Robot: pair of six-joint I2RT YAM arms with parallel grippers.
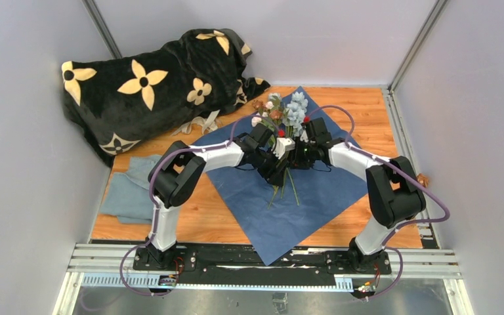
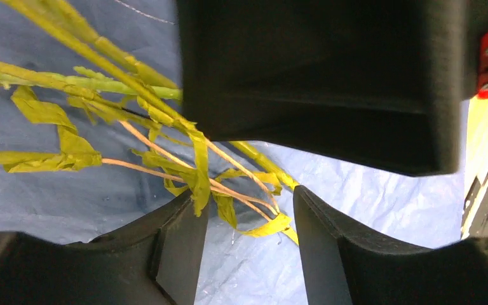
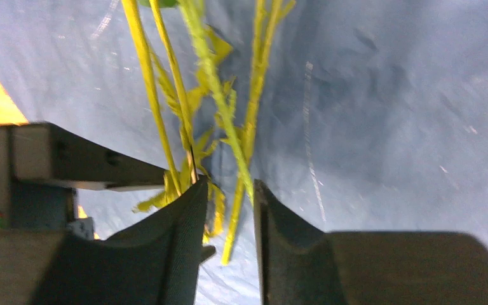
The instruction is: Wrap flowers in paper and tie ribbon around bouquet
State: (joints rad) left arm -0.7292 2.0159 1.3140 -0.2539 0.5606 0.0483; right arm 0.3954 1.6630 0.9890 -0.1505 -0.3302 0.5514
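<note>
The left gripper (image 2: 248, 197) is released: its two fingers stand well apart over the paper (image 1: 328, 190), and the thin green stems (image 2: 159, 117) of the flowers (image 1: 287, 108) cross just ahead of its fingertips, with a few leaves hanging into the gap. The black body of the other arm's hand sits directly above it, close by.

The right gripper (image 3: 229, 187) is also unclenched. Its jaws are only a little apart, wider than the one stem that runs down between them, while the other stems pass just outside its left finger.

From above, both hands meet mid-stem. The blooms lie beyond them on the far side and the stem tips trail back toward the bases. The ribbon (image 1: 200, 123) lies well off to the left gripper's far left, at the edge of the black flower-print blanket (image 1: 144, 85). A grey-blue cloth (image 1: 128, 190) lies to the left of that arm's elbow.
</note>
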